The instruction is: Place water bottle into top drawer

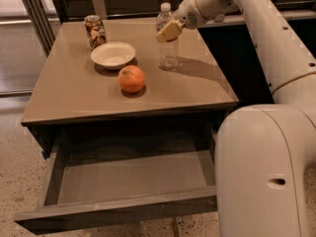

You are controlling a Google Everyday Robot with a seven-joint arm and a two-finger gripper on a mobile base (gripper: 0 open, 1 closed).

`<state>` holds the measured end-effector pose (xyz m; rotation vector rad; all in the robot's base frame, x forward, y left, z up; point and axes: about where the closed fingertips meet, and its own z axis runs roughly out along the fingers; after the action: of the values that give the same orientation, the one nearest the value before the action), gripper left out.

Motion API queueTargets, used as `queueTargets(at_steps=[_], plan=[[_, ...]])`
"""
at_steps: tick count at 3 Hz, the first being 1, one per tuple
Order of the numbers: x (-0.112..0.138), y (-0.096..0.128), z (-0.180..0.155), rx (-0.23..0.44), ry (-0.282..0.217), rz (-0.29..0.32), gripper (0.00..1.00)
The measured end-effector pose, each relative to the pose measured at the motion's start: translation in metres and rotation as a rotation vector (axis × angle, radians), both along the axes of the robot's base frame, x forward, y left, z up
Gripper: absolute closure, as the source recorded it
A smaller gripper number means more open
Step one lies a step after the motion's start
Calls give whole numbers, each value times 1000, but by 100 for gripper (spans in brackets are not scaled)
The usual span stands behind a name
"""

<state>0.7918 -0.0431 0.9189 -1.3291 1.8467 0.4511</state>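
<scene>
The water bottle (168, 51), clear with a white cap, stands upright on the far right part of the brown table (74, 95). My gripper (169, 31) is at the bottle's upper half, reaching in from the right, with a tan part lying across the bottle's front. The top drawer (123, 181) is pulled out wide below the table's front edge. Its grey inside bottom shows and nothing lies in it.
A patterned drink can (94, 31) stands at the table's far left. A white bowl (113, 55) sits beside it, and an orange (131, 78) lies in front of the bowl. My white arm and base (261, 167) fill the right side, next to the drawer.
</scene>
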Motion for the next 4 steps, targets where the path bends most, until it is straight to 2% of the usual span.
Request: queueTargets(at_steps=[1, 2, 3, 4], plan=[[-9, -2, 6, -8, -1, 7, 100], [-33, -7, 26, -34, -6, 10, 100], [-81, -17, 65, -2, 1, -27, 100], [-100, -9, 56, -27, 31, -8, 100]])
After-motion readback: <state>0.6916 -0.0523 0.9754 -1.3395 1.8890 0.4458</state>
